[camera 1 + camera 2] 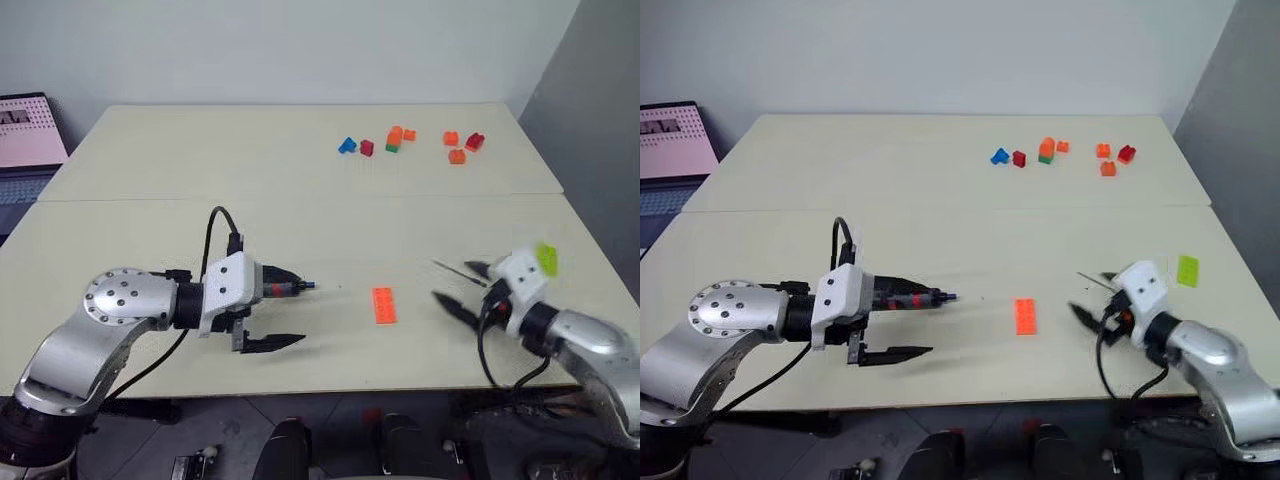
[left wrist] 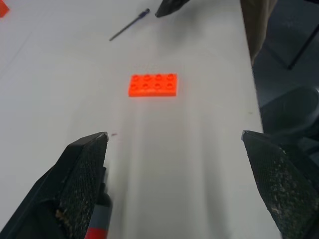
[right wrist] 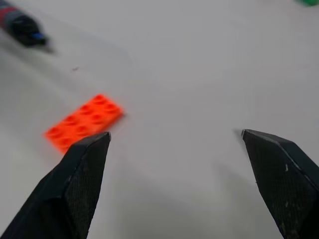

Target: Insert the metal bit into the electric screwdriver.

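The pale cream worktop (image 1: 300,190) lies bare around the flat orange studded brick (image 1: 384,305). Left gripper (image 1: 287,314) spread wide — the dark red-banded pen-shaped electric screwdriver (image 1: 283,288) lies on the worktop below one finger, partly hidden. Right gripper (image 1: 462,287) released, blurred; thin grey metal bit (image 2: 129,25) lies beside it.

Orange brick (image 1: 384,305), far blocks (image 1: 410,142), laptop (image 1: 27,140)

The table (image 1: 300,200) is pale cream. An orange studded brick (image 1: 384,305) lies on it; at twelve o'clock sit blue, red, green and orange blocks (image 1: 395,140). The electric screwdriver (image 1: 908,298) is dark with a red band.
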Robot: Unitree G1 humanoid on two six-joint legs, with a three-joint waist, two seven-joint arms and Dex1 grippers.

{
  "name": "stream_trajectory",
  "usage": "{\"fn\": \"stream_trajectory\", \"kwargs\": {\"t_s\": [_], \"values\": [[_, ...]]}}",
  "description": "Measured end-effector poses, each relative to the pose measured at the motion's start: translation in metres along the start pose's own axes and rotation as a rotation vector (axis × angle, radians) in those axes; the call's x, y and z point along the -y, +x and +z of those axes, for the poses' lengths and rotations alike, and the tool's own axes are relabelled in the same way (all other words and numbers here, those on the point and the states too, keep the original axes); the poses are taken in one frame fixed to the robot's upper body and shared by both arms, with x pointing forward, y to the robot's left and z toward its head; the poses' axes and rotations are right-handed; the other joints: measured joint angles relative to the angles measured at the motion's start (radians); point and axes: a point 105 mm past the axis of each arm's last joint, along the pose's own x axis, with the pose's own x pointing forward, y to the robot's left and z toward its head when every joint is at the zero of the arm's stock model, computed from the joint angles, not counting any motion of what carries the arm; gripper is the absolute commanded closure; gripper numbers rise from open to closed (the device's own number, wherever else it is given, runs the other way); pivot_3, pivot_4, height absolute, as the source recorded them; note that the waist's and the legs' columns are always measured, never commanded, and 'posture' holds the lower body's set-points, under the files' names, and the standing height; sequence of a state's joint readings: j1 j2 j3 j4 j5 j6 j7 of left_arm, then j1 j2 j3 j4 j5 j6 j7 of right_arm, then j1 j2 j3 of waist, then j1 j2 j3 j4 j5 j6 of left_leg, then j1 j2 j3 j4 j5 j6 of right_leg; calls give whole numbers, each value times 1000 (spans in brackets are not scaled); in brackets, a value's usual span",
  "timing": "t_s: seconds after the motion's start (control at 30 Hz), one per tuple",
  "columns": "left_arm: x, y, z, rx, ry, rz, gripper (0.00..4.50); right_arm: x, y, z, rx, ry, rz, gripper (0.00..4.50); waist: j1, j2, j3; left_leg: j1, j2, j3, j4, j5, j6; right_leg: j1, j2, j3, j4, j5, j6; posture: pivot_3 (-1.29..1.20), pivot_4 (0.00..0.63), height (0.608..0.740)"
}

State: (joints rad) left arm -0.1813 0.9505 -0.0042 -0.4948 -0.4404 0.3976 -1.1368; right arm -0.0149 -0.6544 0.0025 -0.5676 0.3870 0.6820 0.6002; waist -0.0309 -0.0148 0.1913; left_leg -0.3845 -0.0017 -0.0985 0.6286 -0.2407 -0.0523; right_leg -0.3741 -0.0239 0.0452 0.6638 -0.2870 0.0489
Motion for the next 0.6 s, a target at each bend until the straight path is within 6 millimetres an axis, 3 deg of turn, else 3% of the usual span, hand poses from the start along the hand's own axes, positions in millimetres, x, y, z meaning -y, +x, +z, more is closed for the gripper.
{"fn": "stream_trajectory", "kwargs": {"t_s": [0.2, 0.37, 0.6], "values": [[2, 1, 1, 1, 14, -6, 0, -32, 32, -10, -54, 47, 68, 65, 1, -1, 0, -2, 0, -1, 0, 0, 0, -2, 0, -1, 0, 0, 0, 0, 150, 740], [5, 0, -2, -7, 3, -17, 0, -25, 39, -20, -108, 72, -2, 65, 1, -1, 0, -11, 0, -1, 0, 0, 0, -11, 0, -1, 1, 2, -2, 0, 150, 740], [6, 0, -2, -8, 5, -19, 0, -44, 56, -11, -107, 56, 24, 65, -6, -1, 0, -11, 1, -1, 0, 0, 0, -12, 1, -1, 2, 1, -1, 0, 150, 740]]}}
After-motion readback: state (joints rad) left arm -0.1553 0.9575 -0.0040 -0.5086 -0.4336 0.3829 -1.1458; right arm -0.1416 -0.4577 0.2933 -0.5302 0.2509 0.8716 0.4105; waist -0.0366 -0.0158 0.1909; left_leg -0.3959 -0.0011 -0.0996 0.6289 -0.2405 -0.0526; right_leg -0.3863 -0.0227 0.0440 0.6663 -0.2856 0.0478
